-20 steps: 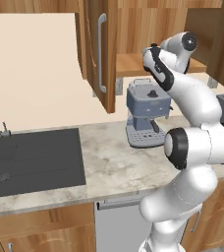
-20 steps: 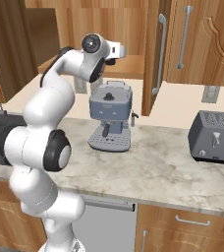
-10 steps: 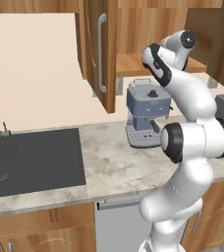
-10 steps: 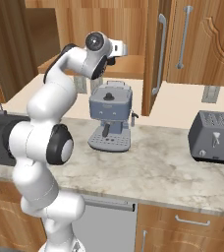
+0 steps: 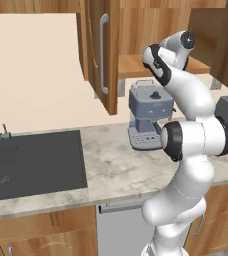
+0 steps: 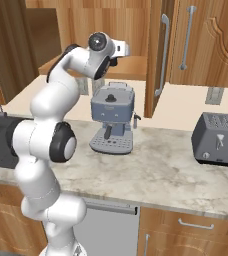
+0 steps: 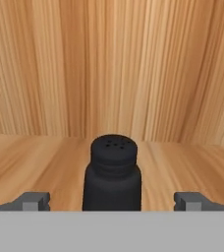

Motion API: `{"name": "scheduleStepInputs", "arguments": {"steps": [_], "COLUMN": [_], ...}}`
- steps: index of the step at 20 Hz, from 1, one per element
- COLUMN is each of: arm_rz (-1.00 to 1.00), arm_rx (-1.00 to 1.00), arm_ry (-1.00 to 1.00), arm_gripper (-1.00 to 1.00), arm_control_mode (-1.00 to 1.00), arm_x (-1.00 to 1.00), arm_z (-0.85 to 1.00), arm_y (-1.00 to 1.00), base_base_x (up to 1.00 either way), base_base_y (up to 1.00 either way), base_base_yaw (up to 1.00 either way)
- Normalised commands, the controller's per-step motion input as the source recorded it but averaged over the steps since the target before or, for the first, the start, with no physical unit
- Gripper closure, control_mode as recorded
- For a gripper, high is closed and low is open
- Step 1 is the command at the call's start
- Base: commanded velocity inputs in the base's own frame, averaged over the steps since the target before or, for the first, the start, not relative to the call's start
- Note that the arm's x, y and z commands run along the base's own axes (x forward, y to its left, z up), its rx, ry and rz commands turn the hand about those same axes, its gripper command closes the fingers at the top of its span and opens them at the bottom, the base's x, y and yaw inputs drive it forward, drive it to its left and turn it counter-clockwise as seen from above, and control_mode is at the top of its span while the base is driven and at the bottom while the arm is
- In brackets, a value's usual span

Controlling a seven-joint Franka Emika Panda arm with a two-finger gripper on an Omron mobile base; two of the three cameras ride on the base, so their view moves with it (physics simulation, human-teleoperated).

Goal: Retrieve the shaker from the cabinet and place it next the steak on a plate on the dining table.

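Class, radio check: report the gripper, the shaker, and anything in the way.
Gripper open, a fingertip either side of the shaker. Shaker upright on the cabinet shelf, not gripped. Nothing between the jaws and it.

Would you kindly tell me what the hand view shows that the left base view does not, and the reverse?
Hand view: the small black tapered shaker standing upright on the shelf, between the open jaws of the gripper, which do not touch it. Left base view: the blue-grey coffee machine, the dark sink and the marbled stone counter. Both: the warm brown wooden cabinet interior.
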Motion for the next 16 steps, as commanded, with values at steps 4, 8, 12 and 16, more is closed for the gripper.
{"name": "scheduleStepInputs", "arguments": {"steps": [4,8,12,16], "arm_rz": [0.00,0.01,0.01,0.02], "arm_rx": [0.00,0.00,0.00,0.00], "arm_ry": [0.02,0.01,0.01,0.00], "arm_gripper": [-1.00,-1.00,1.00,1.00], "arm_control_mode": [-1.00,-1.00,-1.00,-1.00], "arm_x": [0.30,0.19,0.22,0.00], "arm_z": [-0.04,-0.04,-0.09,0.00], "arm_y": [0.00,0.00,0.00,0.00], "base_base_x": [0.00,0.00,0.00,0.00], "base_base_y": [0.00,0.00,0.00,0.00], "base_base_yaw": [0.00,0.00,0.00,0.00]}}
